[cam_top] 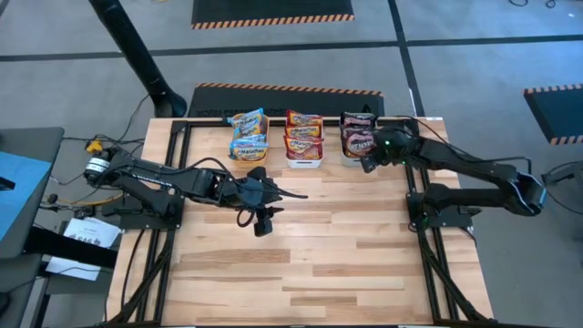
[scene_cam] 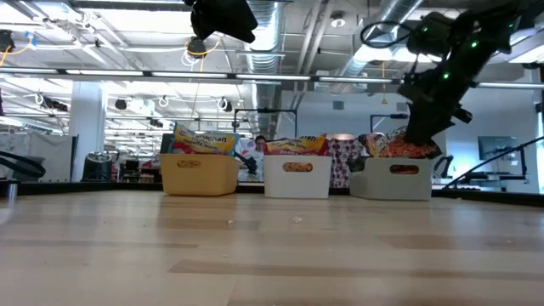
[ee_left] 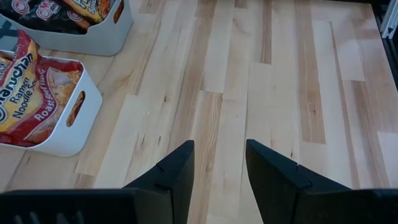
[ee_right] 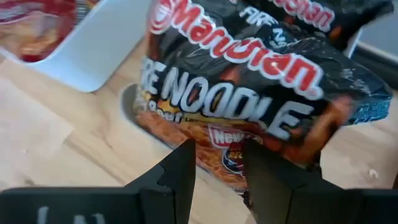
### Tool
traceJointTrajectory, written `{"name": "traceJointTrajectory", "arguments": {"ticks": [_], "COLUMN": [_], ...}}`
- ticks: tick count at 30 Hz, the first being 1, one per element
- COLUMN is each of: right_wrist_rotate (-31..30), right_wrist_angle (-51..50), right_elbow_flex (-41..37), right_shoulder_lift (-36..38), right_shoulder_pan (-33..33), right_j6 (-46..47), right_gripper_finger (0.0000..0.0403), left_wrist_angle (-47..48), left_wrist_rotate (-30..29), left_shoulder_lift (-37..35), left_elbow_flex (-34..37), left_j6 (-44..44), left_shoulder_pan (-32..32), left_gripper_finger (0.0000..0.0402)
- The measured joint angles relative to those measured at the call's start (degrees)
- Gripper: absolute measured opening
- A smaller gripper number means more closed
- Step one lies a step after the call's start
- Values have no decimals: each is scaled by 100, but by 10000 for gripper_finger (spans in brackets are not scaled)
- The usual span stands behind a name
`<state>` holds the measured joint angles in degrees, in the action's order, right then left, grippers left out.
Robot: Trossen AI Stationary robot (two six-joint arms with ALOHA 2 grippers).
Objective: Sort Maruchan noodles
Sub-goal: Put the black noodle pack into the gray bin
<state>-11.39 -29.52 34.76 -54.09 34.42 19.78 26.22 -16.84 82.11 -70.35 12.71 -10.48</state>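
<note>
Three bins stand in a row at the table's far edge. The orange bin (cam_top: 248, 138) holds yellow-and-blue Maruchan noodles. The white bin (cam_top: 305, 141) holds red-orange packets. The grey bin (cam_top: 357, 137) holds dark red-black ones. My right gripper (cam_top: 370, 162) hangs open at the grey bin's near side, slanting down. The near edge of a dark red-black packet (ee_right: 236, 81) shows between its fingers. My left gripper (ee_left: 219, 165) stands open above bare wood near the table's middle (cam_top: 264, 219), with nothing between its fingers. My right gripper has a finger on either side of the dark packet's near edge (ee_right: 221, 158), coming at it slanting down from the table's right side. Whether the fingers touch the packet I cannot tell. The packet lies on the grey bin and juts over its near wall.
The white bin (ee_right: 93, 50) with a red packet stands close beside the grey one. Black frame rails (cam_top: 419, 228) run along the table's left and right sides. The wooden top (cam_top: 310, 264) in front of the bins carries no packets.
</note>
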Motion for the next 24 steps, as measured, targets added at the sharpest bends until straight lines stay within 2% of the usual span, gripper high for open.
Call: {"name": "traceJointTrajectory", "arguments": {"ticks": [6,15,24], "right_wrist_rotate": [-76,32,114], "right_wrist_angle": [175,495,464], "right_elbow_flex": [9,15,149], "right_shoulder_lift": [-455,-1029,-1093], "right_shoulder_pan": [214,187,128], "right_j6": [234,330,615], "right_gripper_finger": [153,140,139], "left_wrist_angle": [-1,-37,-40], "left_wrist_rotate": [-2,-7,-4], "left_shoulder_lift": [0,94,205], "left_elbow_flex": [0,-1,4], "left_j6": [-1,0,24], "left_shoulder_pan": [1,3,9], "left_gripper_finger": [134,134,134]}}
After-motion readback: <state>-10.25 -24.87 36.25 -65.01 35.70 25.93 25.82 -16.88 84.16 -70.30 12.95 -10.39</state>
